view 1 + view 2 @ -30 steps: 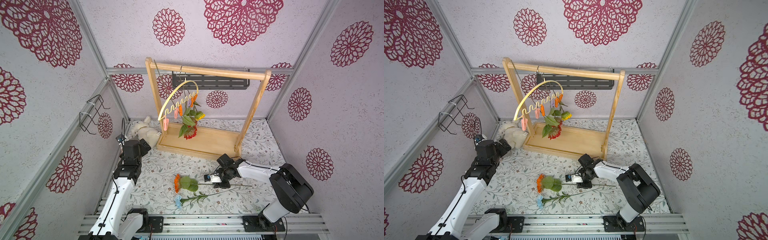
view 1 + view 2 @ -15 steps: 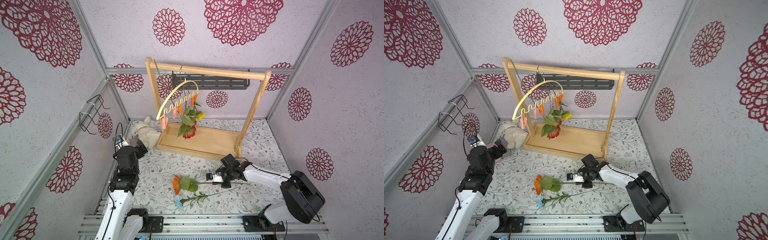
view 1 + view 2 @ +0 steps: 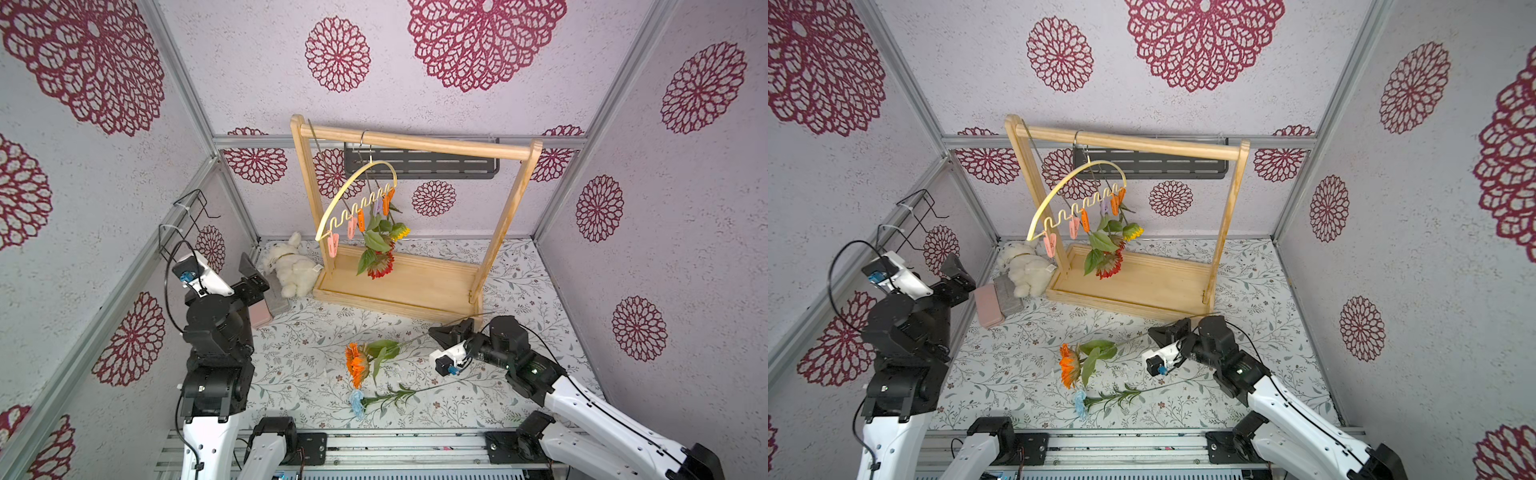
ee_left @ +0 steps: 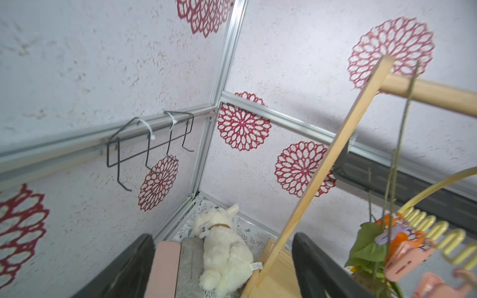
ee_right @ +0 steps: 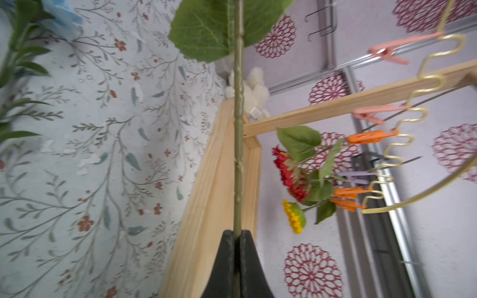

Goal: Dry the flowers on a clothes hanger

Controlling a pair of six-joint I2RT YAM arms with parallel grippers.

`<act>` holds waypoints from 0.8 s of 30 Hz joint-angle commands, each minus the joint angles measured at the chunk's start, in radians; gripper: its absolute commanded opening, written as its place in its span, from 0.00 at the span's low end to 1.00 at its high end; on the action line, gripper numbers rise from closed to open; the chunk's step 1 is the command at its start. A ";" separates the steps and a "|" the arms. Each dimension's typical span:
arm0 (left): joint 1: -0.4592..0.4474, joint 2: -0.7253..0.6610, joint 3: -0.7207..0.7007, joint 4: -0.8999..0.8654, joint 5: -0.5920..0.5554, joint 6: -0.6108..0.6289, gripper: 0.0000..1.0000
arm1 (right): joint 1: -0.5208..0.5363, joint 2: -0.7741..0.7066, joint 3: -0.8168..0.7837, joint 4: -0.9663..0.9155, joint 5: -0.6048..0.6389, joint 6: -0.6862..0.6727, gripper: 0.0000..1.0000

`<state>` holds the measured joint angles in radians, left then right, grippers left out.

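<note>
Near the table's [image 3: 291, 353] front edge, the orange flower [image 3: 357, 365] was gripped by its stem [image 5: 238, 154] in the closed right jaws, bloom pointed toward the left edge; the clothes hanger [image 3: 336, 200] was hung beyond, toward the back, nearer the open, empty left jaws.

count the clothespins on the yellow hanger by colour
pink clothespins: 2
orange clothespins: 3
lilac clothespin: 1
total: 6
</note>
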<state>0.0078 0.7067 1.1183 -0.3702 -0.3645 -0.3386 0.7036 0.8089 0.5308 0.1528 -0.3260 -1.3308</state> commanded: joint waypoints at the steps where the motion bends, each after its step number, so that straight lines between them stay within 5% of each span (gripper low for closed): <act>1: 0.008 0.040 0.123 -0.073 0.191 0.036 0.87 | 0.024 -0.044 0.008 0.209 0.024 -0.109 0.00; 6: 0.003 0.162 0.371 -0.189 0.633 0.070 0.88 | 0.048 -0.034 0.070 0.290 0.000 -0.197 0.00; 12: -0.068 0.245 0.504 -0.168 1.054 -0.048 0.89 | 0.050 0.002 0.190 0.111 0.023 -0.412 0.00; 24: -0.347 0.441 0.437 -0.411 1.272 -0.038 0.87 | 0.048 0.051 0.298 0.090 0.088 -0.603 0.00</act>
<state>-0.2951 1.1145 1.5780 -0.6556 0.7979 -0.4072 0.7471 0.8616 0.7719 0.2382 -0.2707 -1.8629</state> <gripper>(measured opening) 0.868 0.059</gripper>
